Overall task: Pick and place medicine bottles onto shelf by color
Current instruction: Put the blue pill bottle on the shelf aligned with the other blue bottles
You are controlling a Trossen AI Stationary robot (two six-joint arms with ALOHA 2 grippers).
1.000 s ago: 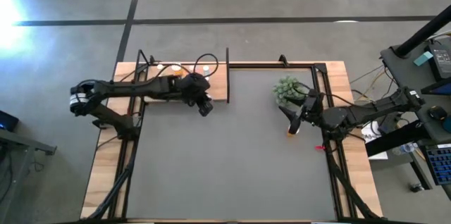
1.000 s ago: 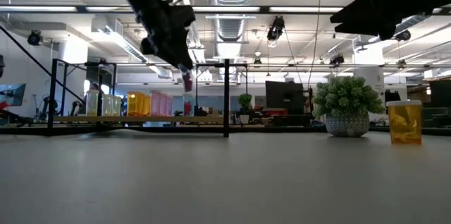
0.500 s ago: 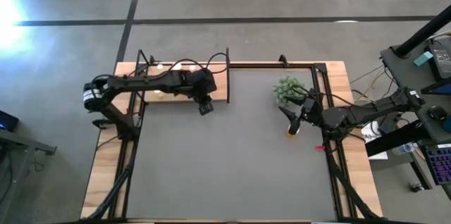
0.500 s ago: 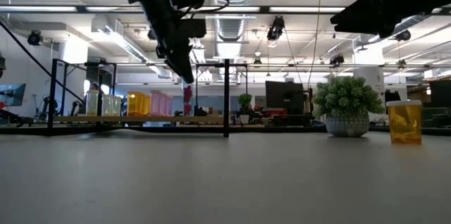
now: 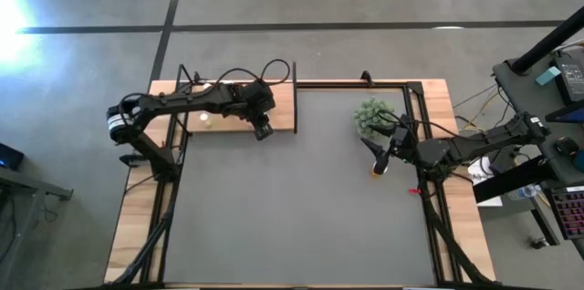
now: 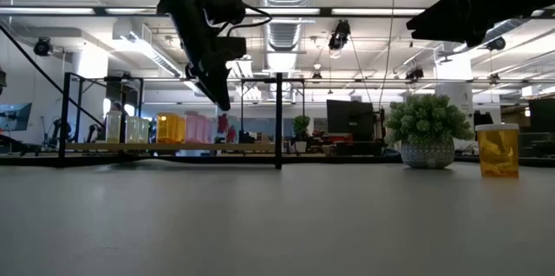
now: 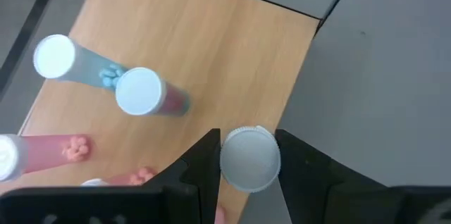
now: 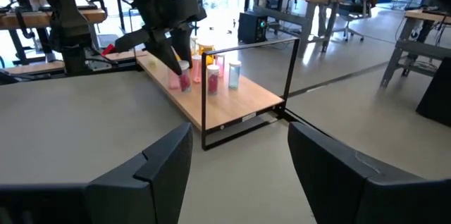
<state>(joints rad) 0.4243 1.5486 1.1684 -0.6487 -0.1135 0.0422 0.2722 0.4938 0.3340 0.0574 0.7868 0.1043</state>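
My left gripper (image 5: 262, 129) is shut on a pink-red medicine bottle (image 8: 184, 82) with a white cap, above the right part of the shelf (image 5: 278, 112) near its near edge. The shelf is a light-wood board with a black post (image 5: 295, 97). Several more bottles stand on it on their bases: yellowish (image 6: 114, 127), orange (image 6: 169, 127) and pink (image 6: 198, 127). The left wrist view shows four white-capped ones (image 7: 138, 91). My right gripper (image 5: 377, 155) hangs open at the table's right. An orange bottle (image 6: 497, 150) stands on the mat by it. My left gripper pinches the pink-red bottle at its top, with the white cap (image 7: 248, 158) between the two fingers (image 7: 201, 164). The fingers slant down from above, from the table's left. The bottle hangs about upright below them; I cannot tell whether its base touches the board.
A small green plant in a pot (image 5: 371, 117) stands near the right gripper, at the far right of the grey mat (image 5: 301, 208). Black frame bars run along the table's edges. Cables loop above the left arm at the shelf's far side.
My left gripper has carried the pink-red bottle from over the mat's edge toward the table's far edge and down, and is now above the shelf board. Its wrist has rolled on the way. It has stayed shut on the bottle.
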